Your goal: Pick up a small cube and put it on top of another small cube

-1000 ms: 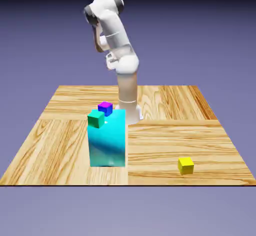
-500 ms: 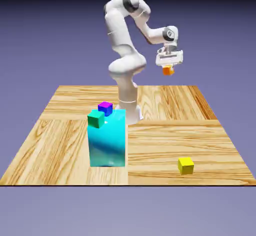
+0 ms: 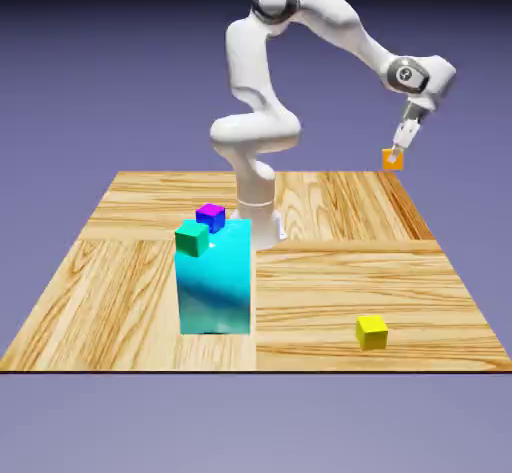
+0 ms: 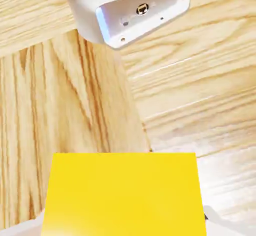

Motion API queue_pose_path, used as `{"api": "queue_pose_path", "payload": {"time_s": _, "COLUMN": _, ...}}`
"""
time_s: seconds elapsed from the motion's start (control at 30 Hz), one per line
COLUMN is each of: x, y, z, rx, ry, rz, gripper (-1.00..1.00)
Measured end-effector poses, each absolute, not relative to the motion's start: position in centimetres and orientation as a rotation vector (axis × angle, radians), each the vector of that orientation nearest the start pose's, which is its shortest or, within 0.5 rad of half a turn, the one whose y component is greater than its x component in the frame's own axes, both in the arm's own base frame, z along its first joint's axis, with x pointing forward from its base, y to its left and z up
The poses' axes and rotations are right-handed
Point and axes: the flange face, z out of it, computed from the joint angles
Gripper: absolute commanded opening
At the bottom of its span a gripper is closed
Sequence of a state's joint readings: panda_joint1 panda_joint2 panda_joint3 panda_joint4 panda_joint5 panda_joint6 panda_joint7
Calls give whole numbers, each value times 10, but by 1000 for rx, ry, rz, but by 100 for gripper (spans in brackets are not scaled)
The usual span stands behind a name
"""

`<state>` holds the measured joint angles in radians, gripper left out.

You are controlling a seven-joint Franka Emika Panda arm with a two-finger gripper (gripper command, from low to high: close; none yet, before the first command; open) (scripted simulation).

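Shifted rightward, orange cube [image 3: 392,160] between hand's fingertips [image 3: 398,151]

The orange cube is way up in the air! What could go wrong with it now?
The orange cube might slip out of the fingers and drop, since it hangs high with only their squeeze holding it. If it is meant for the yellow cube, it might land crooked and tumble, because that top is small. Swinging low toward the tall cyan block could perhaps bump the green cube.

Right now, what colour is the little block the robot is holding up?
Orange, best seen in the exterior view.
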<state>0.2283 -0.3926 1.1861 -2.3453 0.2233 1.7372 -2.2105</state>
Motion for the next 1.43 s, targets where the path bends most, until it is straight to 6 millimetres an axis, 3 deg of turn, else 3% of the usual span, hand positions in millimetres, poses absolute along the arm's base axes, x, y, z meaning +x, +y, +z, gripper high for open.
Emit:
{"api": "queue_pose_path", "payload": {"time_s": 0.13, "x": 138, "y": 400, "z": 371, "rx": -23, "ry": 3179, "rz": -684, "gripper": -100}}
{"api": "queue_pose_path", "payload": {"time_s": 0.3, "x": 238, "y": 343, "z": 385, "rx": 524, "ry": 3240, "rz": -623, "gripper": -100}}
{"api": "queue_pose_path", "payload": {"time_s": 0.5, "x": 331, "y": 242, "z": 401, "rx": 1197, "ry": 3186, "rz": -506, "gripper": -100}}
{"api": "queue_pose_path", "payload": {"time_s": 0.67, "x": 378, "y": 140, "z": 413, "rx": 1746, "ry": 3027, "rz": -372, "gripper": -100}}
{"api": "queue_pose_path", "payload": {"time_s": 0.77, "x": 392, "y": 74, "z": 420, "rx": 2060, "ry": 2882, "rz": -275, "gripper": -100}}
{"api": "queue_pose_path", "payload": {"time_s": 0.9, "x": 394, "y": -14, "z": 428, "rx": 2450, "ry": 2631, "rz": -129, "gripper": -100}}
{"api": "queue_pose_path", "payload": {"time_s": 1.03, "x": 376, "y": -99, "z": 436, "rx": 2794, "ry": 2320, "rz": 36, "gripper": -100}}
{"api": "queue_pose_path", "payload": {"time_s": 1.17, "x": 342, "y": -174, "z": 443, "rx": 3069, "ry": 1974, "rz": 206, "gripper": -100}}
{"api": "queue_pose_path", "payload": {"time_s": 1.2, "x": 342, "y": -174, "z": 443, "rx": 3069, "ry": 1974, "rz": 207, "gripper": -100}}
{"api": "queue_pose_path", "payload": {"time_s": 1.33, "x": 335, "y": -154, "z": 388, "rx": 3068, "ry": 1975, "rz": 207, "gripper": -100}}
{"api": "queue_pose_path", "payload": {"time_s": 1.37, "x": 333, "y": -151, "z": 380, "rx": 3069, "ry": 1973, "rz": 206, "gripper": 100}}
{"api": "queue_pose_path", "payload": {"time_s": 1.43, "x": 333, "y": -151, "z": 380, "rx": 3069, "ry": 1972, "rz": 210, "gripper": 100}}
